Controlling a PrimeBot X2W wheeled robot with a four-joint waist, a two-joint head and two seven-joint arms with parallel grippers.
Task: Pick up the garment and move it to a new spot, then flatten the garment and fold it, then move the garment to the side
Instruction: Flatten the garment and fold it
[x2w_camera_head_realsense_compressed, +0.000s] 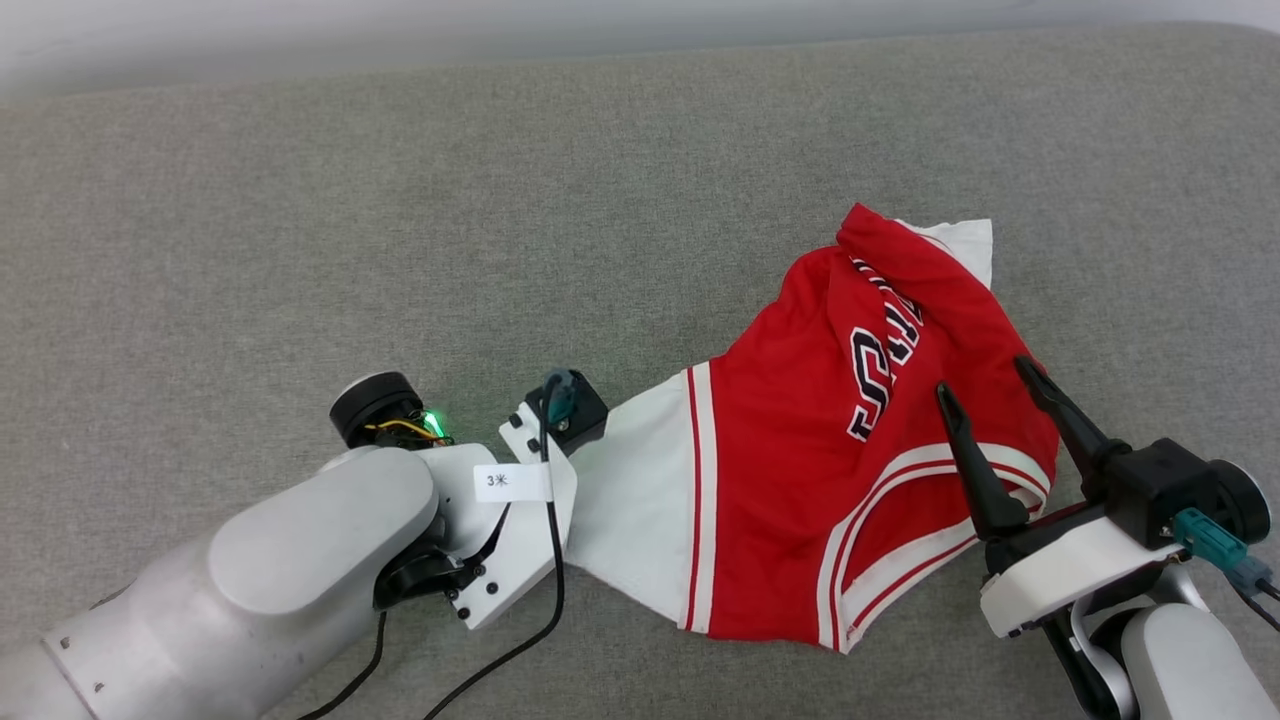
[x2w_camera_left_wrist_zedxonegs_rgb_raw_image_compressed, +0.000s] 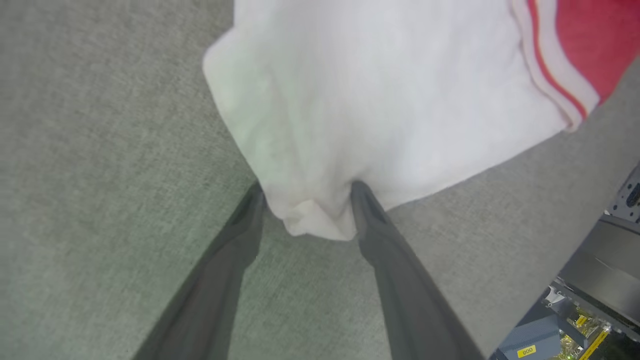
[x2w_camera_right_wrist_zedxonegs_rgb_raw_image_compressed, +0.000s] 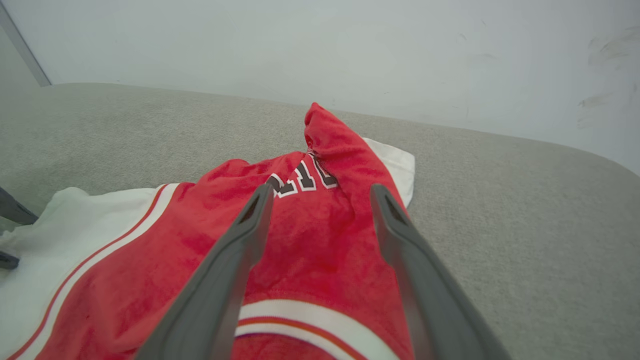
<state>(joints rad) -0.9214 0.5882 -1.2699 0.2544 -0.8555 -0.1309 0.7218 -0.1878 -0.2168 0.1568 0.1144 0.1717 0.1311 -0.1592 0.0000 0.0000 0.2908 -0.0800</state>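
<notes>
Right of centre, the garment is red with white sleeves, red-and-white striped trim and black, white-outlined lettering, against the plain heathered grey surface and the pale wall at the top.

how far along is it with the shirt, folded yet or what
Early. Done: nothing clearly; the garment lies bunched and unfolded on the grey surface. In hand: the left gripper is closing its jaws on the white sleeve, and the right gripper hovers open over the red body. Left: flattening, folding, moving it aside.
</notes>
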